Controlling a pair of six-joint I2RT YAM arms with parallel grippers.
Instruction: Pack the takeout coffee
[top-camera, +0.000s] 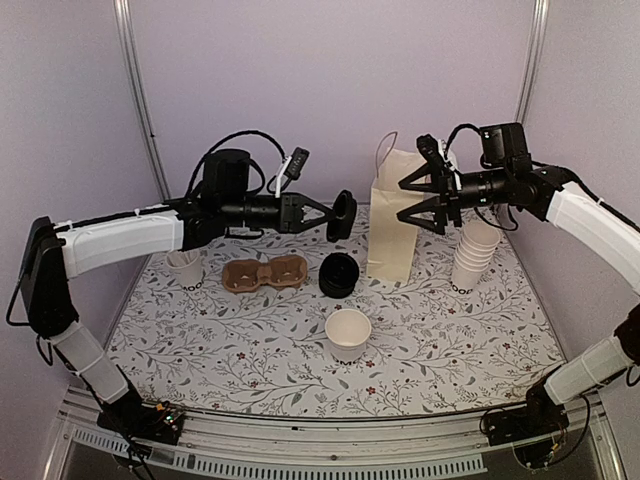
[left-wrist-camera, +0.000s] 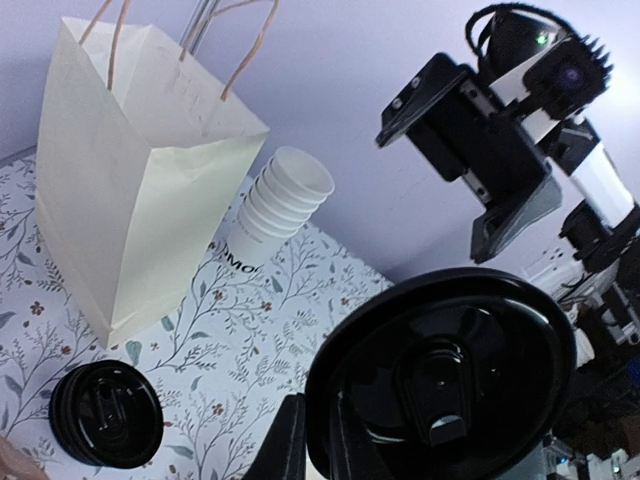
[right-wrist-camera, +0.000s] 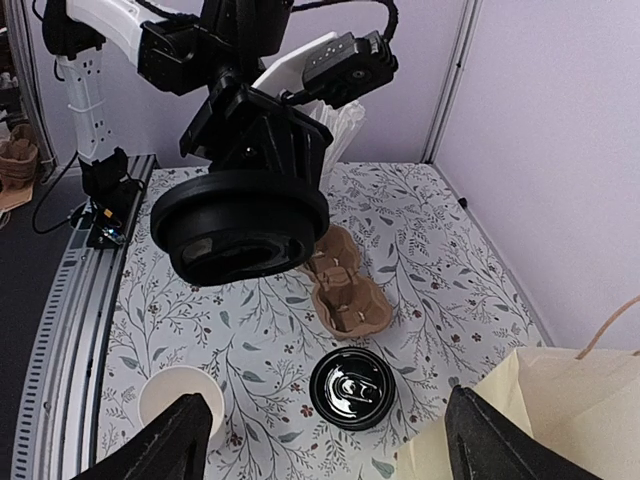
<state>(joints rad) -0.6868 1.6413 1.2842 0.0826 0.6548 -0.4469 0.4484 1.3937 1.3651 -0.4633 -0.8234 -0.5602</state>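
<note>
My left gripper (top-camera: 325, 215) is shut on the rim of a black plastic lid (top-camera: 343, 215), held on edge in the air left of the paper bag. From the left wrist the lid (left-wrist-camera: 450, 370) fills the lower right, its rim pinched between the fingers (left-wrist-camera: 285, 440). A lone lidless white paper cup (top-camera: 348, 333) stands at front centre, also in the right wrist view (right-wrist-camera: 180, 400). No lidded takeout coffee is in view. My right gripper (top-camera: 405, 200) hangs open and empty by the top of the bag, its fingers (right-wrist-camera: 185, 440) spread wide.
A cream paper bag (top-camera: 395, 215) with handles stands upright at the back. To its right is a stack of white cups (top-camera: 474, 255). A stack of black lids (top-camera: 339, 275) and a brown cup carrier (top-camera: 265, 273) lie left of the bag, with a cup of stir sticks (top-camera: 185, 270) beyond.
</note>
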